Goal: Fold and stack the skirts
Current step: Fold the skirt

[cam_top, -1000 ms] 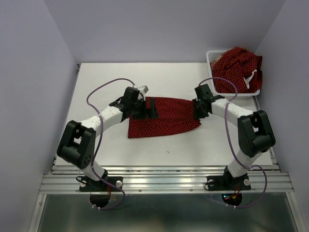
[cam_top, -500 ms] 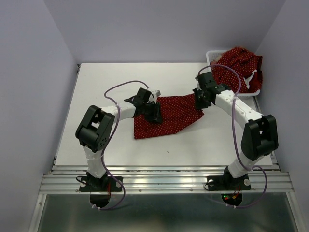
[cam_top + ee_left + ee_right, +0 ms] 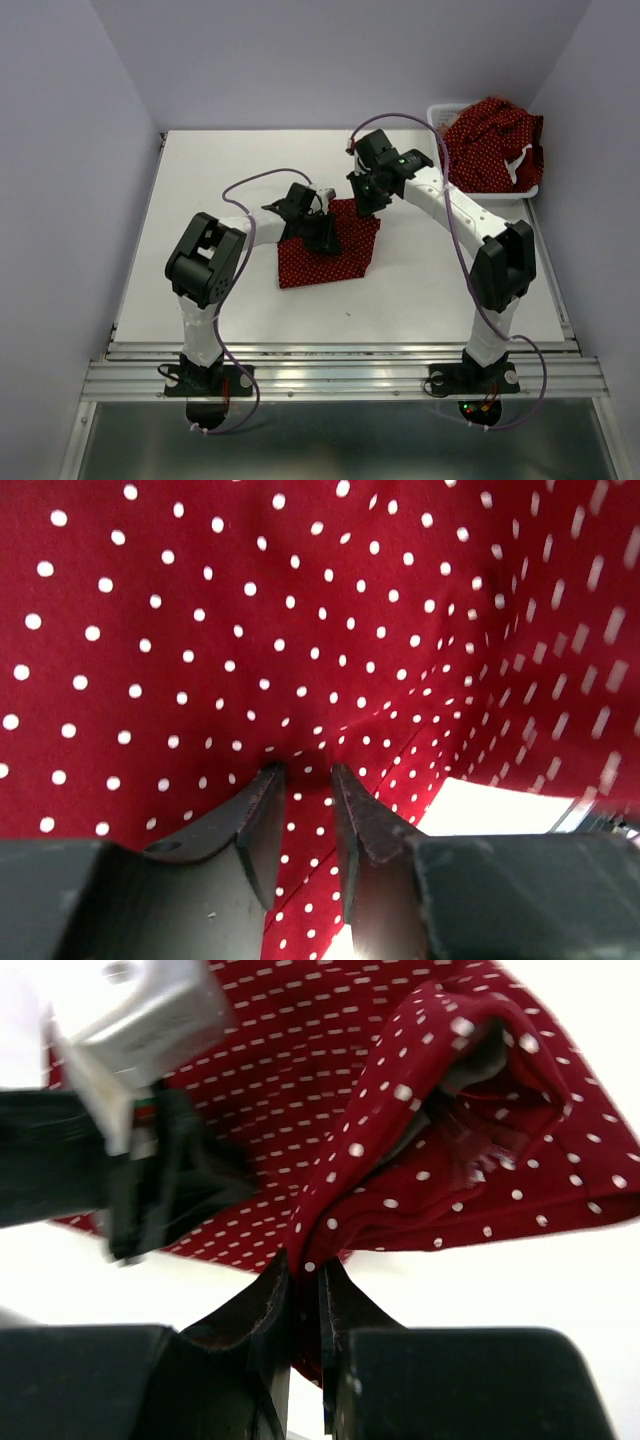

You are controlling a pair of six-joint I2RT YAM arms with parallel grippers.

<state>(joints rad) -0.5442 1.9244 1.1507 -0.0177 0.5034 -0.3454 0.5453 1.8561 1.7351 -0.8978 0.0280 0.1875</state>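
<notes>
One skirt [image 3: 330,258] lies on the table [image 3: 220,180]; the basket [image 3: 436,118], back right, seemingly holds others [image 3: 495,140].

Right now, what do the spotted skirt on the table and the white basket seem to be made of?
The spotted skirt: thin matte cloth, probably woven, dark red with white dots; it creases and drapes softly. The basket: likely white moulded plastic, stiff with a perforated wall; too small to be sure.

1. My worktop [image 3: 220,170] is plain white, evenly lit.
2. A pale lilac left wall [image 3: 60,200], back wall [image 3: 340,60] and right wall [image 3: 612,150] close it in.
3. A ribbed metal rail [image 3: 340,378] runs along its near edge.
</notes>
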